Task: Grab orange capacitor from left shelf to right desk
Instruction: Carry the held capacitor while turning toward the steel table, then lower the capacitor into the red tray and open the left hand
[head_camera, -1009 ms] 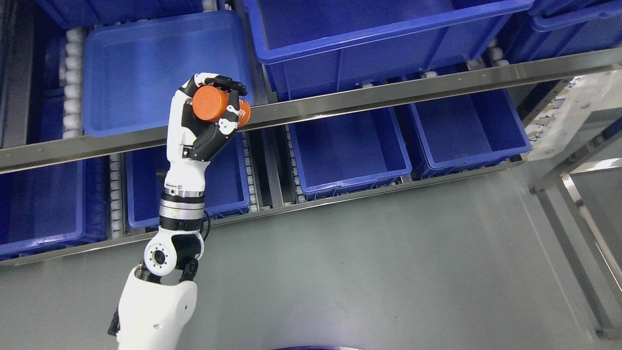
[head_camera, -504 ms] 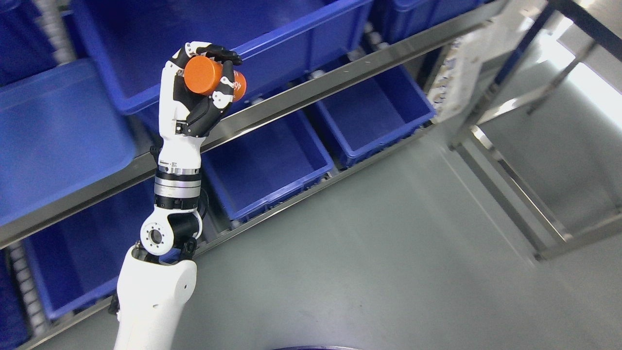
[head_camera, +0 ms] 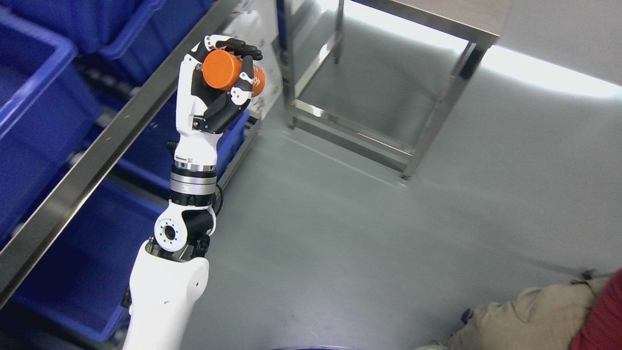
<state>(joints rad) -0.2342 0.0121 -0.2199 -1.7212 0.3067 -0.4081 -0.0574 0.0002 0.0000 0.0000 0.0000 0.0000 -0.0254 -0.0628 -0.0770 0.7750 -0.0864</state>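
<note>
Orange capacitor (head_camera: 228,72) is sitting high in the left hand (head_camera: 214,99), whose black-tipped fingers (head_camera: 241,47) are clamping around its barrel, with its flat end facing the camera. The raised arm is standing in front of the shelf rail (head_camera: 104,146) and its blue bins (head_camera: 34,97), while a steel-framed worktop (head_camera: 437,19) is showing beyond over the grey floor (head_camera: 364,233). A person's sleeve (head_camera: 534,316) is lying at the lower right corner.

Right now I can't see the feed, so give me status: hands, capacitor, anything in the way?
Left hand shut on orange capacitor, held raised. Right hand not in view. Person low right on the floor.
</note>
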